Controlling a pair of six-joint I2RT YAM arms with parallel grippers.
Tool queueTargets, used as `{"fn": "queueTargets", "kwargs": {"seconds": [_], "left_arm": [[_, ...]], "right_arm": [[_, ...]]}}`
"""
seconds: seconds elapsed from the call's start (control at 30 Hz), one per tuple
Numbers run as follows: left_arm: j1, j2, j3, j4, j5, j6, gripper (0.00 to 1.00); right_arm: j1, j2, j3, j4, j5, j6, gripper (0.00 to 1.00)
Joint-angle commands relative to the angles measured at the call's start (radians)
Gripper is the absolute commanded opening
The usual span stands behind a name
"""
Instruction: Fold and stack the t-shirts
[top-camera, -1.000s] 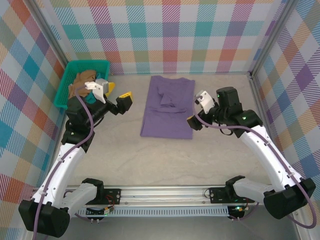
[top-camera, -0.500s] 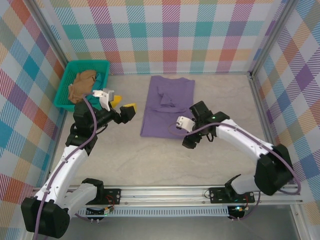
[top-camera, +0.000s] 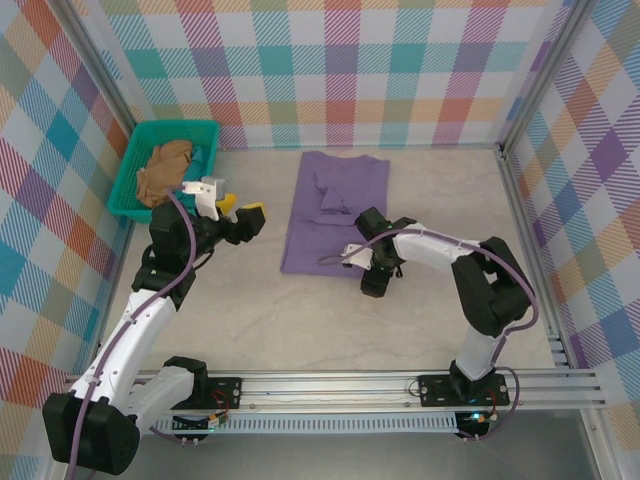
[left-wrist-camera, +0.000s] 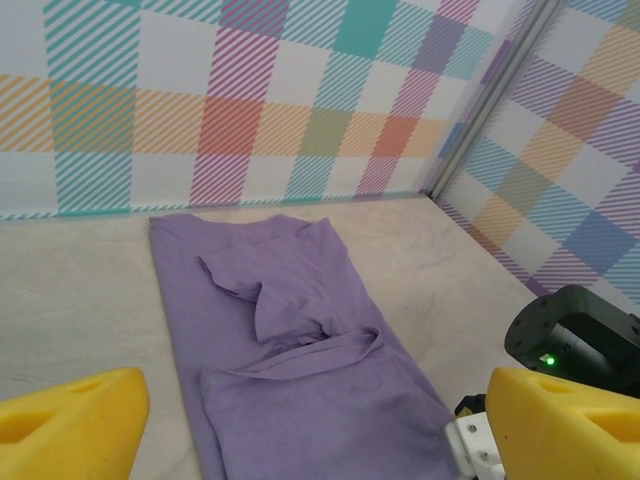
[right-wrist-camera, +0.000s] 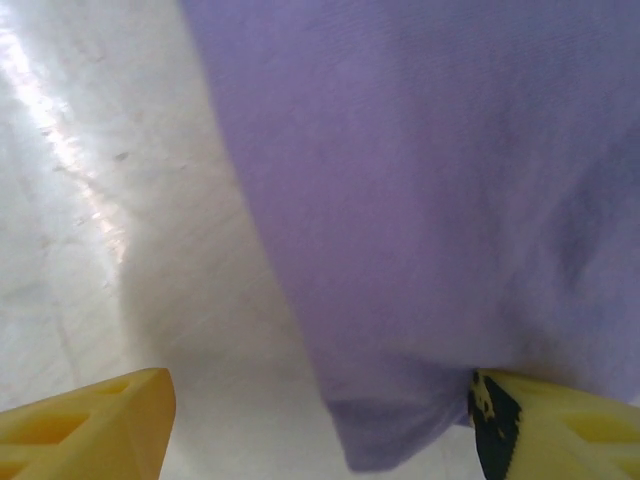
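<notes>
Right gripper (right-wrist-camera: 315, 405) – down at the table (top-camera: 250, 310), at the near right corner of the lavender t-shirt (top-camera: 335, 215). Wrist view: two yellow fingers (right-wrist-camera: 90, 430) wide apart, the shirt's corner lying between them. The cloth edge runs right up to the right-hand finger; whether it touches, cannot tell. Not clamped on anything.

Left gripper (top-camera: 240, 210) – raised above the table to the left of the lavender shirt, well apart from it. Fingers spread, nothing between them. Its wrist view looks along the shirt from the near left, with the right arm (left-wrist-camera: 575, 335) at the shirt's near right corner.

Lavender t-shirt – mid-table, lying lengthwise away from the arms, neckline at the far end near the back wall.
- Sides folded in to a long narrow rectangle, flat on the surface.
- One sleeve turned in over the upper middle; it sits as a loose, creased flap with a narrow band of cloth crossing below it.
- Near half smooth; the near hem is fairly straight.
- Plain colour, soft matte weave in the close view.

Tan t-shirt (top-camera: 165, 165) – crumpled in the teal basket (top-camera: 180, 126) at the far left corner of the table, beyond the left gripper and unfolded.
</notes>
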Motion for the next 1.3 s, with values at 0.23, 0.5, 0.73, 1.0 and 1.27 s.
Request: {"fn": "queueTargets", "kwargs": {"seconds": [0.23, 0.5, 0.73, 1.0, 1.27], "left_arm": [[0.004, 0.024, 0.061, -0.037, -0.067, -0.005, 0.81], [0.005, 0.093, 0.197, -0.031, -0.074, 0.007, 0.82], [0.001, 0.25, 0.44, -0.142, 0.182, 0.371, 1.0], [-0.136, 0.428, 0.516, -0.577, -0.179, 0.988, 0.86], [-0.301, 0.484, 0.238, -0.454, -0.431, 1.156, 0.83]], "right_arm": [[-0.029, 0.097, 0.056, 0.033, -0.015, 0.017, 0.53], [-0.069, 0.119, 0.059, 0.093, -0.073, 0.101, 0.15], [-0.075, 0.101, 0.033, 0.16, -0.071, 0.145, 0.0], [-0.076, 0.082, 0.026, 0.144, -0.071, 0.152, 0.0], [-0.076, 0.054, 0.006, 0.118, -0.044, 0.13, 0.0]]}}
